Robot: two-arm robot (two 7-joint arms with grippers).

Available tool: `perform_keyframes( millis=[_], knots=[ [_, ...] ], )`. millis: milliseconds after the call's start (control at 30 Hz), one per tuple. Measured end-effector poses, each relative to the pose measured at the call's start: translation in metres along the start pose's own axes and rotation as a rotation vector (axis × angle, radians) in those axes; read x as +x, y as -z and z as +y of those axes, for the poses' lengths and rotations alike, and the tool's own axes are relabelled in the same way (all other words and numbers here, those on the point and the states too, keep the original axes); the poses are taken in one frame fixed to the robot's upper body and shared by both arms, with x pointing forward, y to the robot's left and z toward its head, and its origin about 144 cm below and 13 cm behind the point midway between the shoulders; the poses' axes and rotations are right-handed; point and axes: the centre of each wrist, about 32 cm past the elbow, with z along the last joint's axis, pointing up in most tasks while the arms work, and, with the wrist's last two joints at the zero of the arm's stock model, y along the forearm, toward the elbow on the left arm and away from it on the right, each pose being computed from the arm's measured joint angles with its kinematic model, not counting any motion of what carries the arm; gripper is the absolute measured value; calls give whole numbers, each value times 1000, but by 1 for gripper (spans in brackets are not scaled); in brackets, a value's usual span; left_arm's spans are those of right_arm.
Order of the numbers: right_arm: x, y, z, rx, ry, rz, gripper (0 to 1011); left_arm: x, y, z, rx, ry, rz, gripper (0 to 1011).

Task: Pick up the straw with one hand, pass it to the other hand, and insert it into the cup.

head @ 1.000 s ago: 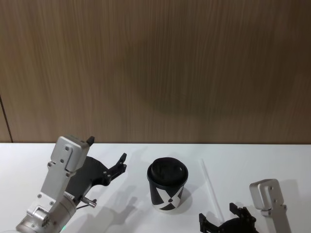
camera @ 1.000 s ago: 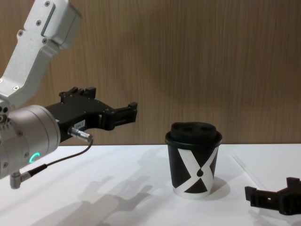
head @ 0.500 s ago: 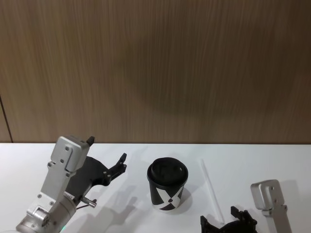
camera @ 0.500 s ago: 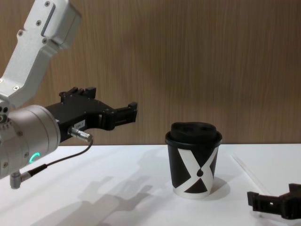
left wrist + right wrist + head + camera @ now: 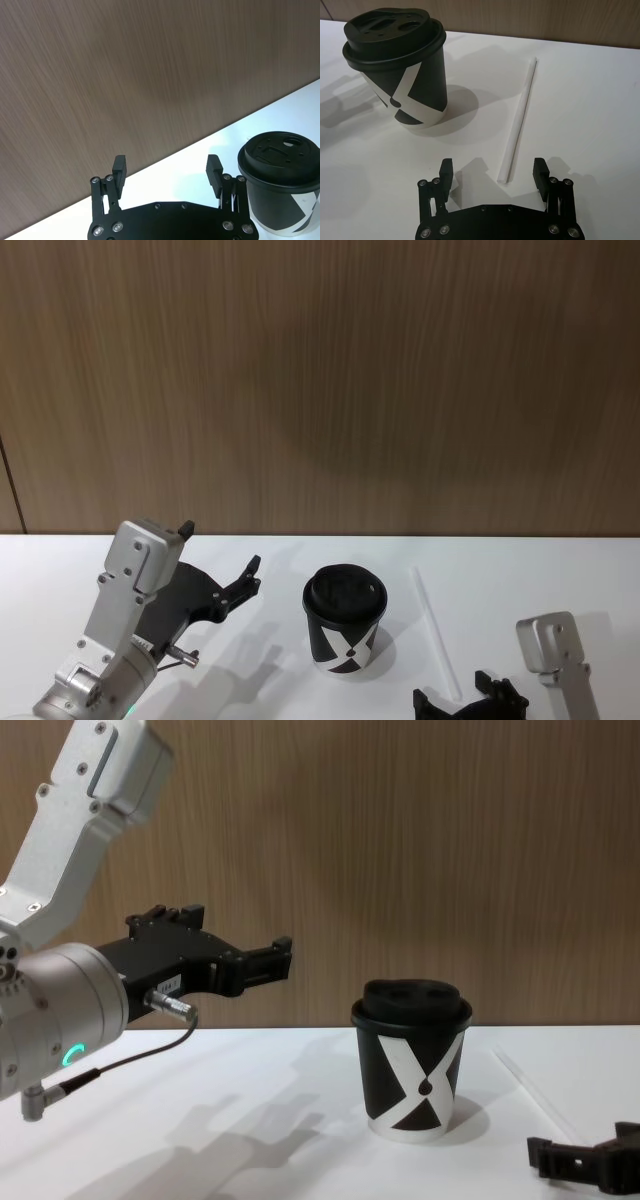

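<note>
Straw [image 5: 436, 635] lying flat on worktop [image 5: 560, 570], right of cup [image 5: 345, 625], running from back toward front edge. Cup standing upright mid-worktop, lid on.

Right gripper [image 5: 492, 167] sitting low by front edge, jaws wide apart, straddling straw's near end. Straw looking loose between fingers, not touching either.

Left gripper [image 5: 283, 958] hovering above left side of worktop, pointing toward back wall, well apart from cup. Jaws spread too, holding nothing.
</note>
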Motion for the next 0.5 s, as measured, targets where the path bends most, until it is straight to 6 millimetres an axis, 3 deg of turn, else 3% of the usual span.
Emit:
perform_keyframes(
  millis=[500],
  knots=[
    [3,1,1,-16,-8,0,1001,0,0,0,0,0,0,1000]
  ],
)
